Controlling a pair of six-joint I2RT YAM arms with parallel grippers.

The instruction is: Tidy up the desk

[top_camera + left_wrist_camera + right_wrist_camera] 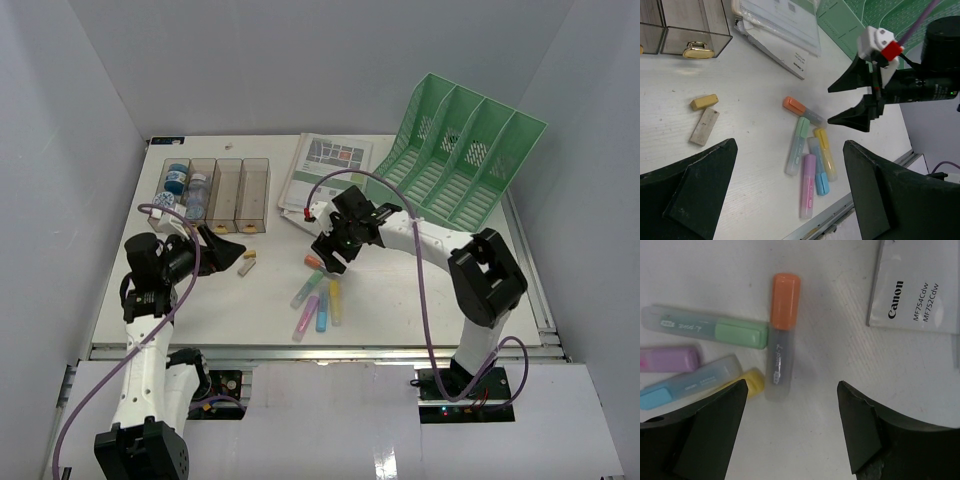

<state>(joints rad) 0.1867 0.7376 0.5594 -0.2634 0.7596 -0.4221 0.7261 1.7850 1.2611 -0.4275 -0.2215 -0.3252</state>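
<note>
Near the front edge of the counter (pixel 420 295), about midway along it, five highlighters lie in a loose fan. The purple highlighter (pixel 809 185), blue highlighter (pixel 819 167) and yellow highlighter (pixel 826 152) are closest to the rail. The green highlighter (pixel 797 145) is just behind them, and the orange-capped highlighter (pixel 781 337) lies farthest back, obliquely, with its cap toward the left. The right end effector (pixel 791 387) hangs directly over this last one, jaws spread wide and gripping nothing. The marker's long axis runs crosswise to the closing line, which suits a pinch. It sits off-centre, though, closer to the finger on the cluster side. The green cap lies just beside its barrel and the yellow cap is near that same finger, so a straight descent would likely catch a neighbour unless the fingers shift over first. The left end effector (pixel 225 245) is fully open and empty. It hovers well to the left, nearer a yellow eraser (pixel 704 102) and a beige eraser (pixel 705 126), so the right arm is plainly the closer one. Behind the highlighters lies a printer booklet (pixel 915 290). A clear tray (pixel 230 190) stands toward the far left corner and a green file rack (pixel 460 150) at the far right corner.
</note>
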